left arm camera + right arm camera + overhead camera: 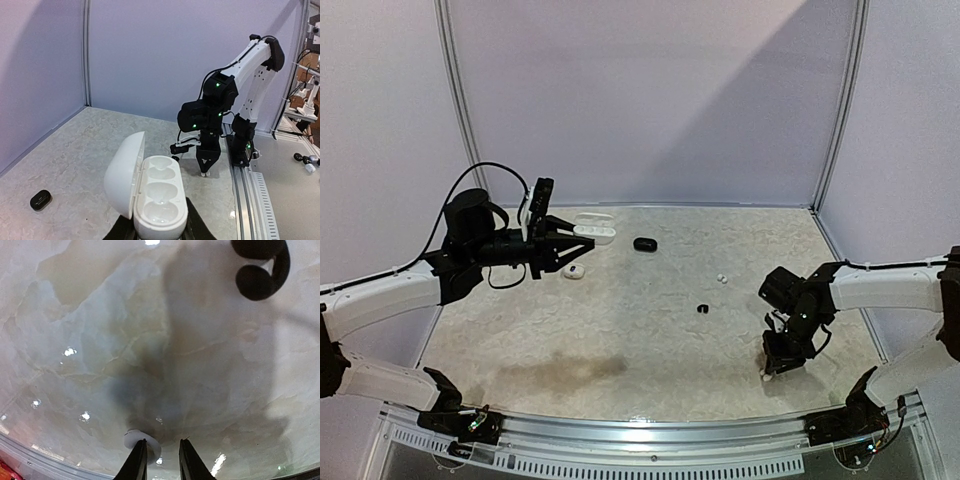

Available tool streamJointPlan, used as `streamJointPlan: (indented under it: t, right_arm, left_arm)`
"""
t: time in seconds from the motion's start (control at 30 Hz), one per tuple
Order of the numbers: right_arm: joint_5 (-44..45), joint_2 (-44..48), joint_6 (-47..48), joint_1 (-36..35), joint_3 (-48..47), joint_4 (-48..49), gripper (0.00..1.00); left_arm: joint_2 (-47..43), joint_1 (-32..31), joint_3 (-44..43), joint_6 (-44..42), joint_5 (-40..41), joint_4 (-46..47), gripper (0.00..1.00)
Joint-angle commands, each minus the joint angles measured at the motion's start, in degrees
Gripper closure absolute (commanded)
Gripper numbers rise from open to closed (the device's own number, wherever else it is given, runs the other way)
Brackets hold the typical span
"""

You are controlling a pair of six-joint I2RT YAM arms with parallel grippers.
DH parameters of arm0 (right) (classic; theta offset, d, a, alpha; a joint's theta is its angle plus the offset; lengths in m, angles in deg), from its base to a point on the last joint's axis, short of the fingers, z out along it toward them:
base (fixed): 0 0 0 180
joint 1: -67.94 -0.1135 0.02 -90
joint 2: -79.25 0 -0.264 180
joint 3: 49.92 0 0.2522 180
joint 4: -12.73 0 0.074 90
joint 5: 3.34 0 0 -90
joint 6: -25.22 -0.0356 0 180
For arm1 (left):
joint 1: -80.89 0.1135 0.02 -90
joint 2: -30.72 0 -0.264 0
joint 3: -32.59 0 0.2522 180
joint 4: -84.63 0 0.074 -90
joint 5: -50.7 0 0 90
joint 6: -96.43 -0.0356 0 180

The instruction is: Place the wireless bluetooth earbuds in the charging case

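We find the left jaws clamped on the open white oval plastic charging case (160, 200), raised far left. The right jaws stand narrowly parted on the marbled desk (150, 340), near right, with a small white plastic earbud (131, 439) at their tips.

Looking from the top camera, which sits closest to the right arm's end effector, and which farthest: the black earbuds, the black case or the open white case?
1. The black earbuds, mid-table, nearest the right end effector.
2. The black case, farther back.
3. The white case, far back left.

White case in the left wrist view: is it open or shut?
Open: the white case has its lid swung up, and the wells inside look empty.
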State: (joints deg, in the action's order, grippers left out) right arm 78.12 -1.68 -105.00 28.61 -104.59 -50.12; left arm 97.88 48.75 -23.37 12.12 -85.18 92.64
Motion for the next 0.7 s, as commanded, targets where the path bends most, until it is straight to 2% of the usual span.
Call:
streamJointPlan:
  t: [0.0,0.27,0.47,0.67]
  right_arm:
    - [-5.8,0.9,-0.3,-0.1,1.1,2.6,0.78]
    - [-8.4,0.7,-0.8,-0.4,1.9,4.8,0.82]
    - [-8.0,1.2,-1.0,-0.5,2.0,4.3,0.94]
    - [-8.5,2.6,-0.8,-0.5,1.2,3.4,1.0]
  left_arm:
    - [-0.6,-0.5,0.4,-1.1,-0.4,-0.6,1.0]
    - [-0.7,-0.5,0.4,-2.1,-0.1,-0.8,1.0]
    - [-0.7,-0.5,0.3,-2.6,-0.1,-1.1,1.0]
    - [-0.7,-0.5,0.4,-2.6,0.0,-0.9,1.0]
